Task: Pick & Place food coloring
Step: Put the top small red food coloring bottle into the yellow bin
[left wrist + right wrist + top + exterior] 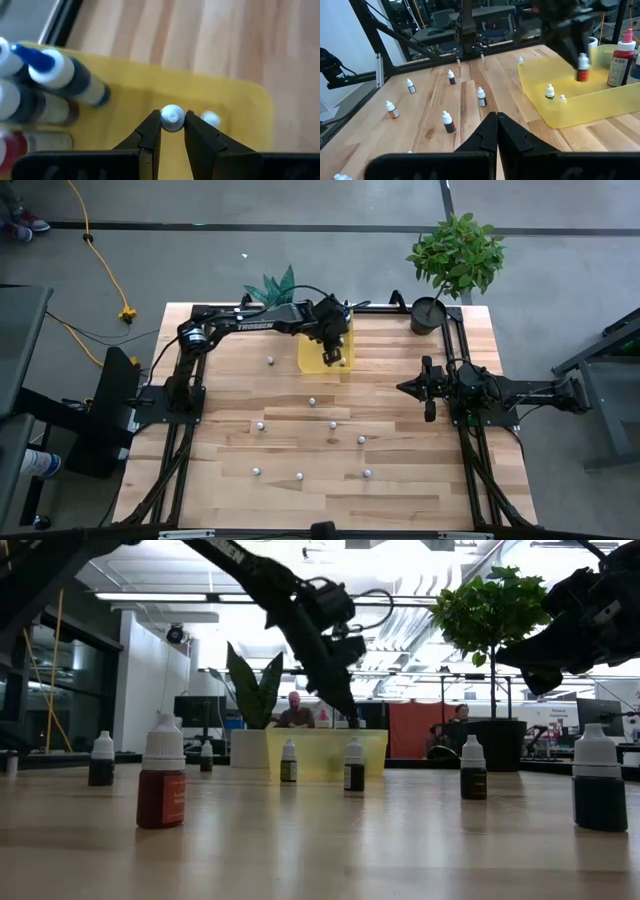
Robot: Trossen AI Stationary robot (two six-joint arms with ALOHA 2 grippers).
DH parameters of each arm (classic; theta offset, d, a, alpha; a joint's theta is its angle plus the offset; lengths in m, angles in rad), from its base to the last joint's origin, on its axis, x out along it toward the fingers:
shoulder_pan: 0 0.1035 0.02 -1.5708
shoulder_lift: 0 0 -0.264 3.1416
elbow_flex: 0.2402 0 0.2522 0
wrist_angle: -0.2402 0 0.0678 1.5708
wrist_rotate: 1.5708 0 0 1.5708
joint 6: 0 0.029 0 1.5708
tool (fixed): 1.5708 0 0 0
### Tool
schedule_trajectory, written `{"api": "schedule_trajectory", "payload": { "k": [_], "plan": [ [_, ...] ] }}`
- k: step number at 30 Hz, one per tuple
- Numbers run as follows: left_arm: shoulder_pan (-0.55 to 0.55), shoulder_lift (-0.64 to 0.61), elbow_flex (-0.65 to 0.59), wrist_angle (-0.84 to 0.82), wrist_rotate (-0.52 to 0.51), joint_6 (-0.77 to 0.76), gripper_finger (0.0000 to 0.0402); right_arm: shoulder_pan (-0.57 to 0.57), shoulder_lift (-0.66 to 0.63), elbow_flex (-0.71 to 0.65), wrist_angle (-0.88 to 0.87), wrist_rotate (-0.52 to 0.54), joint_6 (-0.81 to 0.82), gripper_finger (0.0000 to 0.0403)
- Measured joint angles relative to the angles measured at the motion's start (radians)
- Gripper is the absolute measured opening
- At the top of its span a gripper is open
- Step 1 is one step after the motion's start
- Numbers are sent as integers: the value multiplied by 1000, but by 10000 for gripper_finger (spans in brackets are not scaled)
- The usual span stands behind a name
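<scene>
L gripper [172,131] over tray [235,95], jaws pinching bottle [172,118] by cap, prob. for lowering in; R gripper [496,131] idle, jaws pressed together; more bottles on table [400,490].

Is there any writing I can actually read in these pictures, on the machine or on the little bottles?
"TROSSEN": white letters on the left arm, seen from above.
Letters on the same arm in the low view: cut off, unreadable.
Label on the red bottle in the yellow tray: too blurred.
Labels on the food coloring bottles on the table: too small.
</scene>
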Motion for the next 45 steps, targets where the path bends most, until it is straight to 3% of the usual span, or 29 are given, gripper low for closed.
{"api": "schedule_trajectory", "payload": {
  "k": [22,45],
  "plan": [
    [13,114,0,88,-16,-89,64,0,0,0,0,0,0,0],
    [14,117,-1,83,-22,-89,64,0,0,0,0,0,0,0]
  ]
}}
